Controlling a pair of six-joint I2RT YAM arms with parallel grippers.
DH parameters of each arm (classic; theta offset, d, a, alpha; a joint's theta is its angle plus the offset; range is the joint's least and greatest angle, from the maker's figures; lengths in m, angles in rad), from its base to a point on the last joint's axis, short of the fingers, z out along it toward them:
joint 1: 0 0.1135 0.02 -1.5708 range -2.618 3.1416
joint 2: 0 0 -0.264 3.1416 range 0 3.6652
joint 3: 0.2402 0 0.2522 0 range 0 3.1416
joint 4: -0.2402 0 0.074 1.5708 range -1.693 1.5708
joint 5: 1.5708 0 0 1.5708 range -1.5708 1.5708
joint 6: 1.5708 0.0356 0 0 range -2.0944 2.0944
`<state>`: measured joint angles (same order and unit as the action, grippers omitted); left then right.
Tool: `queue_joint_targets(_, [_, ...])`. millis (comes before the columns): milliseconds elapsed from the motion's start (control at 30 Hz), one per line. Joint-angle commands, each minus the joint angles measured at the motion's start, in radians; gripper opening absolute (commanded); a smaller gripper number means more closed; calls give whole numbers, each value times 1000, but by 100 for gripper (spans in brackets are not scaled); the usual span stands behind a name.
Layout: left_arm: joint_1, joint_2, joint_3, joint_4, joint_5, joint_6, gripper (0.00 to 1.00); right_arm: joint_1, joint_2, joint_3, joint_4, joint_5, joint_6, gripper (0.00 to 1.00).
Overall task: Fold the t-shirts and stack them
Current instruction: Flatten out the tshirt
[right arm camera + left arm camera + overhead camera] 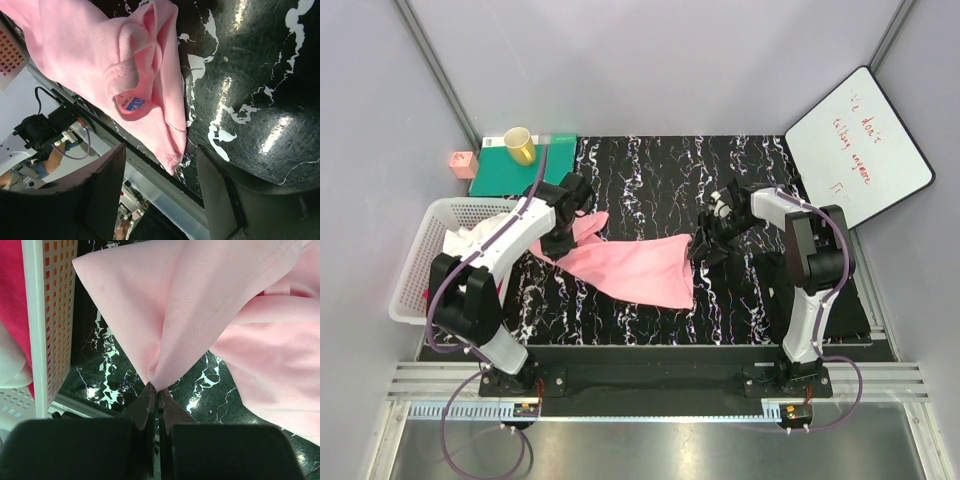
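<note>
At the far left the white basket (412, 300) holds the white t-shirt (470, 240) and, seen past its wall from the left wrist, the magenta-red t-shirt (11, 295); both are yet to be folded. The left gripper (156, 390) has its fingers pinched together on a gathered corner of the light pink t-shirt (640, 265). It lifts that end just beside the basket, so the cloth hangs in a cone from the pinch. From there the shirt runs rightward, bunched and twisted, across the black marbled worktop (740, 180). At its right end the collar, with its blue label (134, 102), lies just ahead of the right gripper (159, 157), whose fingers stand spread apart and hold nothing.

The step in hand looks like spreading this shirt flat before any fold. To do it well, the right fingers should probably close on a single edge near the collar or shoulder, not on the whole bunch. Both arms would then draw apart evenly until the twist drops out. Lifting too high on the left risks dragging cloth over the basket rim
</note>
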<state>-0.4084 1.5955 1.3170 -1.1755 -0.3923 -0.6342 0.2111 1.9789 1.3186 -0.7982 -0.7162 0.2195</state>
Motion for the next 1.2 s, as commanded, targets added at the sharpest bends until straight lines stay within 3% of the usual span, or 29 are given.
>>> queue_joint_targets(0, [-1, -13, 2, 10, 18, -12, 0, 19, 21, 47, -6, -58, -2, 67])
queue_joint_targets(167, [-13, 24, 10, 14, 18, -12, 0, 36, 37, 87, -6, -86, 4, 68])
queue_joint_targets(367, [-39, 63, 27, 14, 17, -13, 0, 65, 54, 116, -6, -92, 15, 62])
queue_joint_targets(533, [-50, 90, 37, 14, 18, -13, 0, 103, 145, 175, -3, -78, 34, 34])
queue_joint_targets(600, [-55, 92, 42, 13, 12, -9, 0, 112, 169, 211, -2, -72, 43, 14])
queue_joint_targets(733, [-58, 78, 36, 11, 9, -5, 0, 117, 166, 241, -4, -37, 50, 0])
queue_joint_targets(967, [-59, 37, 109, -3, 0, -4, 0, 117, 60, 316, -39, 64, 31, 0])
queue_joint_targets(1167, [-59, 11, 362, -23, -51, -4, 0, 108, 26, 615, -145, 172, 30, 0])
